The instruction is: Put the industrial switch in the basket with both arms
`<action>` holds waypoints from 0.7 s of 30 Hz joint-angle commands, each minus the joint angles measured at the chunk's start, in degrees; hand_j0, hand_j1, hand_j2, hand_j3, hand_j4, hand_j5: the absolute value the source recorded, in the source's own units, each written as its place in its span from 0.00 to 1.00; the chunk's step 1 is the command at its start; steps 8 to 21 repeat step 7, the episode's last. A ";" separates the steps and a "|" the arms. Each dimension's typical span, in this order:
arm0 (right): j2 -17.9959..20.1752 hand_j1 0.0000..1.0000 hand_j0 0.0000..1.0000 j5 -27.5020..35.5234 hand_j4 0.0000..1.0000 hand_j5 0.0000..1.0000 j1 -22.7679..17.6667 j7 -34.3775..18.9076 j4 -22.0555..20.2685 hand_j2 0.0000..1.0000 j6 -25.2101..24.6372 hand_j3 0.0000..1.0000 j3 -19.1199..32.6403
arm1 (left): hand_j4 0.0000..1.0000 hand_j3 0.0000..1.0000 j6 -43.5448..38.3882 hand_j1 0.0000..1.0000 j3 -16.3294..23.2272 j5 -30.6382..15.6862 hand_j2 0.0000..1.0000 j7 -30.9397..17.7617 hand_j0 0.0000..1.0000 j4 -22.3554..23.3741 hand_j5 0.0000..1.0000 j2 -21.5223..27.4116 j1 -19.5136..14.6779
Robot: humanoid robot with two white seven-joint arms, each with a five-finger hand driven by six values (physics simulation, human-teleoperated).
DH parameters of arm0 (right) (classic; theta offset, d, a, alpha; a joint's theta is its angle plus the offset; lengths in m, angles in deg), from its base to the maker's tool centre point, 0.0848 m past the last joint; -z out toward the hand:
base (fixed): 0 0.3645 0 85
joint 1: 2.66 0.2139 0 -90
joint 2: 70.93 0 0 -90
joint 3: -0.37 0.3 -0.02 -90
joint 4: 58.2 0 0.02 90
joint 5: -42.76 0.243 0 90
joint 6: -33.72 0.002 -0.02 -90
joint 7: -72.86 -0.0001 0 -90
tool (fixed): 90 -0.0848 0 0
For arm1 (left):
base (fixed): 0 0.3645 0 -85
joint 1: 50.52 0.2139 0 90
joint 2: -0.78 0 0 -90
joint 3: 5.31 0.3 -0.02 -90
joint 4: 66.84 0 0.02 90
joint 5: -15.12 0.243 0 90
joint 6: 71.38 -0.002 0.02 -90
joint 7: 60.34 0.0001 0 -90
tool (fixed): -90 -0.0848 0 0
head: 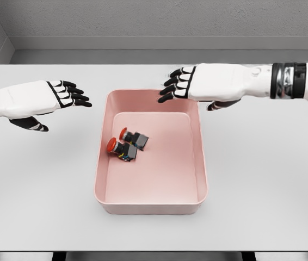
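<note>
We see two industrial switches (127, 143) lying inside the pink basket (150, 205), our left hand (61, 95) and right hand (189, 84) spread empty.

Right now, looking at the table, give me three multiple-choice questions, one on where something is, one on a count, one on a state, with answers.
1. Where are the switches?
A. On the table left of the basket
B. Inside the basket
C. In the left robot hand

2. How many red-capped switches show?
A. One
B. Two
C. Four

3. What are the robot hands doing?
A. Both open, holding nothing
B. Left one gripping a switch
C. Right one gripping the basket rim

Answers:
1. B, both lie on the pink basket's floor.
2. B, two red caps sit side by side.
3. A, the left robot hand hangs over the table left of the basket and the right robot hand over its far right corner, fingers spread, nothing in either.
</note>
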 commanded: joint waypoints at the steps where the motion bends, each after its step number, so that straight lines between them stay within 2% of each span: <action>1: 4.29 1.00 1.00 1.42 1.00 1.00 -0.26 0.04 0.62 1.00 -0.15 1.00 2.25 | 1.00 1.00 -0.11 1.00 0.20 -0.25 1.00 -0.23 1.00 -0.06 1.00 -0.04 -0.08; 4: 8.68 1.00 1.00 1.95 1.00 1.00 -3.51 0.13 1.58 1.00 -0.15 1.00 3.82 | 1.00 1.00 -0.11 1.00 -0.06 -0.25 1.00 -0.23 1.00 0.03 1.00 -0.04 -0.08; 7: 10.53 1.00 1.00 1.95 1.00 1.00 -10.37 0.13 3.08 1.00 -0.15 1.00 10.77 | 1.00 1.00 -0.11 1.00 -0.06 -0.33 1.00 -0.15 1.00 0.82 1.00 0.04 -0.08; 21: 10.53 1.00 1.00 1.95 1.00 1.00 -10.37 0.13 3.08 1.00 -0.15 1.00 10.77 | 1.00 1.00 -0.11 1.00 -0.06 -0.33 1.00 -0.15 1.00 0.82 1.00 0.04 -0.08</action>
